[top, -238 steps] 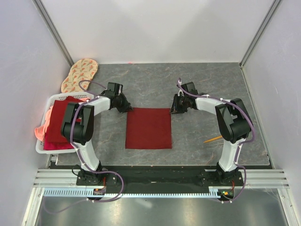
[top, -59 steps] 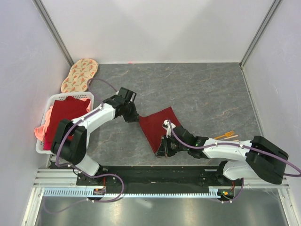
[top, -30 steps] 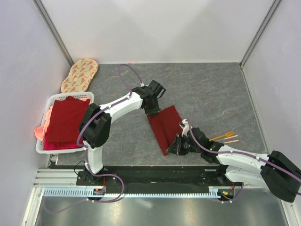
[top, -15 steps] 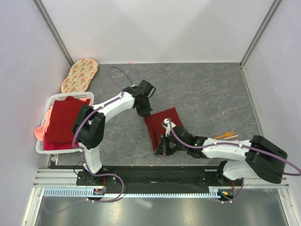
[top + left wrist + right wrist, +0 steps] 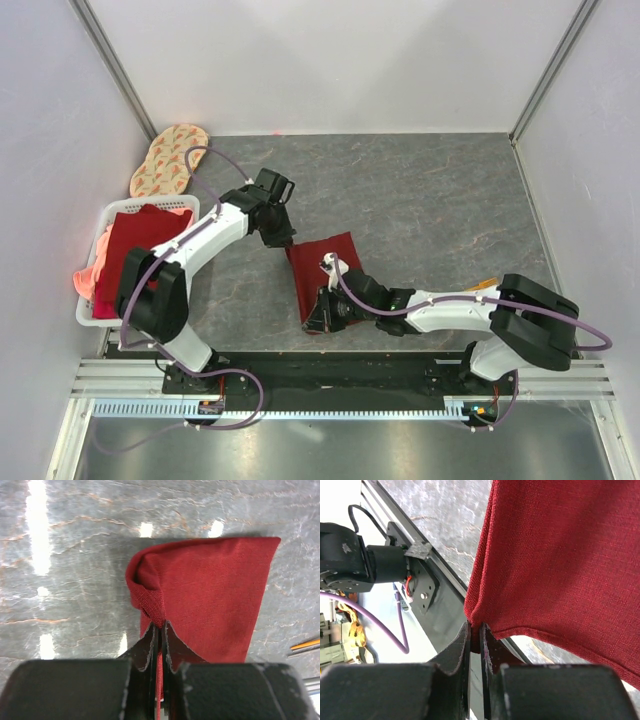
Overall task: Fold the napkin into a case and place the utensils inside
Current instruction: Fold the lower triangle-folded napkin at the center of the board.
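Observation:
The dark red napkin is spread out broadly on the grey table, its left edge held up at both ends. My left gripper is shut on its far left corner; in the left wrist view the cloth bunches between my jaws. My right gripper is shut on the near corner by the table's front edge; in the right wrist view the cloth hangs from the pinch. The orange-gold utensils lie at the right, mostly hidden behind the right arm; they also show in the left wrist view.
A white basket with a red and salmon-pink cloth stack stands at the left. An oval beige patterned mat lies at the back left. The black base rail runs along the near edge.
Both grippers have carried the napkin leftward since half a second ago. The left gripper moved left; the right gripper moved left along the front edge. The napkin stays broadly spread.

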